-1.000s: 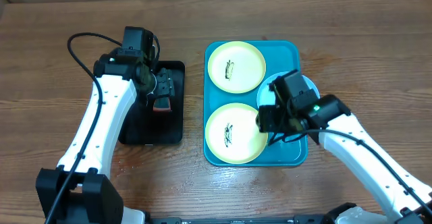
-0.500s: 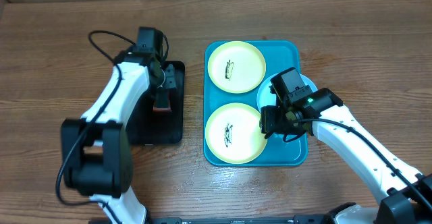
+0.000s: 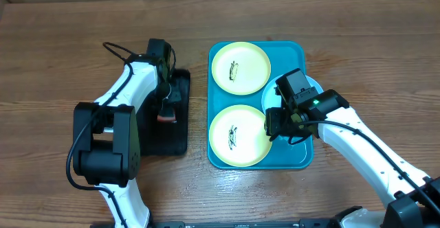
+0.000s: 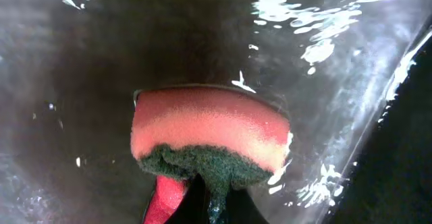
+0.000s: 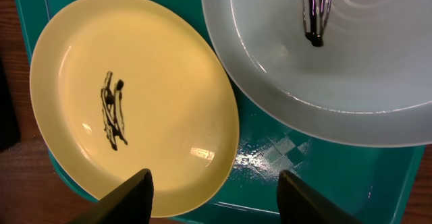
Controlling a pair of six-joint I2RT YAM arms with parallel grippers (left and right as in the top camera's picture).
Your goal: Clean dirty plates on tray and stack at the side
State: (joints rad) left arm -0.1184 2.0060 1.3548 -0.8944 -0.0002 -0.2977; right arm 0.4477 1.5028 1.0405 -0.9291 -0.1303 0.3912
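Overhead view, read left to right, with all places given against the tray (image 3: pixel 289 49).

1. Left arm: bent down over the black tray (image 3: pixel 177 137), which lies on the bench (image 3: pixel 344 22) left of the tray, with a strip of bare wood between the two.
2. Left claw (image 3: pixel 166 99): closed tight. The left wrist view shows a sponge (image 4: pixel 209 133) pinched in it, pink foam uppermost and green scouring face toward the claw, its body bowed by the squeeze. The sponge sits over the wet, glossy floor of the black tray. Whether it touches that floor cannot be told.
3. Tray: turquoise, and it carries all three plates.
   - Far plate (image 3: pixel 240 66): yellow-green, in the far left part of the tray, with a dark scribble at its centre.
   - Near plate (image 3: pixel 234 135): yellow-green, in the near left part of the tray, with a dark scribble at its centre.
   - Pale plate (image 5: pixel 378 82): blue-white, on the right side of the tray, largely under the right arm in the overhead view. The right wrist view shows a dark smear on it. Its rim meets the near plate's rim, and which lies on top cannot be told.
4. Right claw (image 5: pixel 216 190): its fingers stand well apart with nothing between them. It hangs over the right edge of the near plate, inside the tray, and grips no plate.
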